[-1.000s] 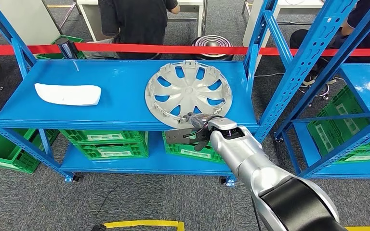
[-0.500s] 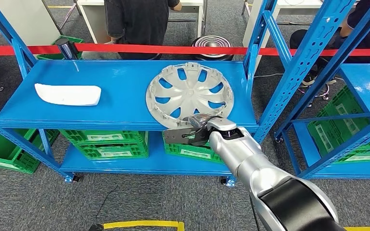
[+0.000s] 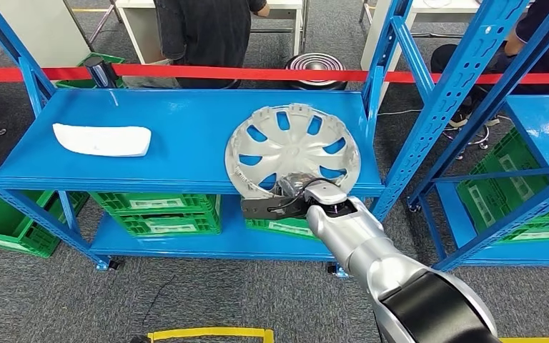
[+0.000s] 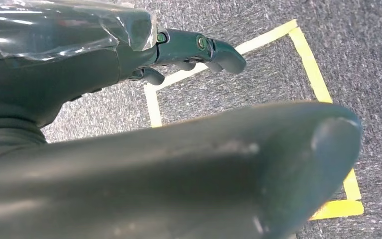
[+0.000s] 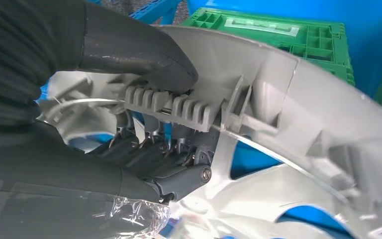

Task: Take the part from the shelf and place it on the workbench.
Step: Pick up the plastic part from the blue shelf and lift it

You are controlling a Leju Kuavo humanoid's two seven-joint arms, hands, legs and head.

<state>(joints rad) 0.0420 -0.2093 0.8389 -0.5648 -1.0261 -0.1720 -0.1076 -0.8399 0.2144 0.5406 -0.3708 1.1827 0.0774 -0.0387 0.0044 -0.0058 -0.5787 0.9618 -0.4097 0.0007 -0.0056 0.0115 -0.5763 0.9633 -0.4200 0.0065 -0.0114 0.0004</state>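
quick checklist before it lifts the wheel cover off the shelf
1. Right hand grips wheel cover at its near rim: ok.
2. Fingers over the rim, thumb under it: ok.
3. Cover's near edge past the shelf front: ok.
4. White part apart from the cover: ok.
5. Left hand holds nothing, above the floor: ok.
6. Workbench free to receive it: cannot tell.

A white curved panel (image 3: pixel 101 139) lies flat on the left part of the blue shelving's top level. Green crates (image 3: pixel 156 212) sit on the level beneath, and more green crates (image 3: pixel 504 171) fill the neighbouring rack on the right. A red tape (image 3: pixel 186 72) stretches behind the shelving, with a person in dark clothes (image 3: pixel 204 32) beyond it. Yellow floor tape (image 4: pixel 323 89) marks the grey carpet.
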